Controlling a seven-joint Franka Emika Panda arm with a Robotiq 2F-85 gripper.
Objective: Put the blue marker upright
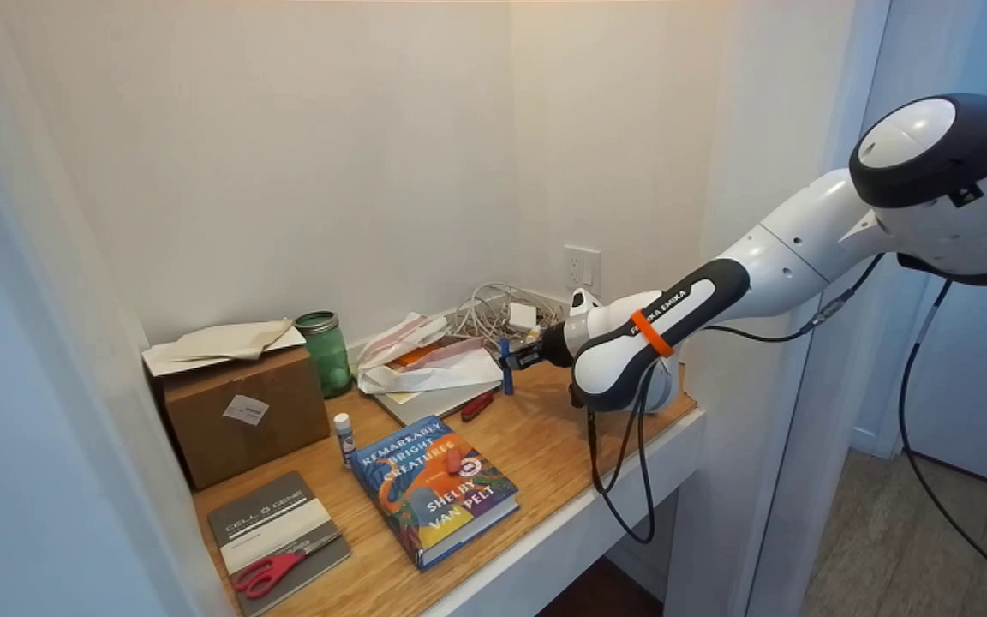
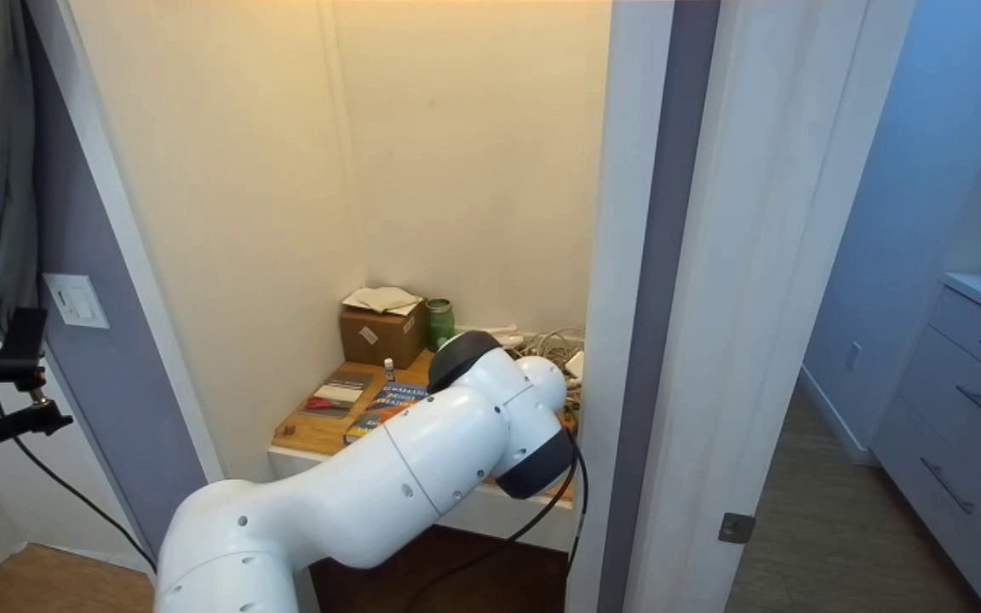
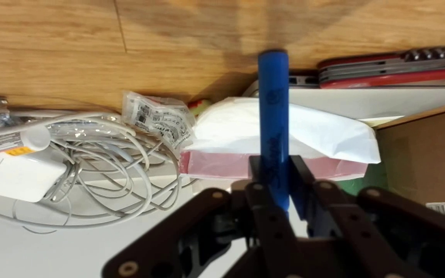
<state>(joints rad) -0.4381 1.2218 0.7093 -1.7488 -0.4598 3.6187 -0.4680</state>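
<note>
The blue marker [image 1: 507,382] stands upright over the wooden table [image 1: 545,420] in an exterior view. My gripper [image 1: 508,361] is shut on its upper part, coming in from the side. In the wrist view the marker [image 3: 274,100] sits between the two finger pads of the gripper [image 3: 274,170], both pads against it. Its far end points at the table beside a dark shadow; I cannot tell whether it touches the wood. In an exterior view the white arm [image 2: 422,460] hides the gripper and marker.
A red pocket knife [image 1: 477,406] lies close to the marker. A white paper bag [image 1: 459,370] and tangled cables [image 1: 481,310] lie behind it. A blue-covered book [image 1: 433,493], glue stick [image 1: 345,441], cardboard box [image 1: 245,428] and green jar [image 1: 325,356] stand farther off.
</note>
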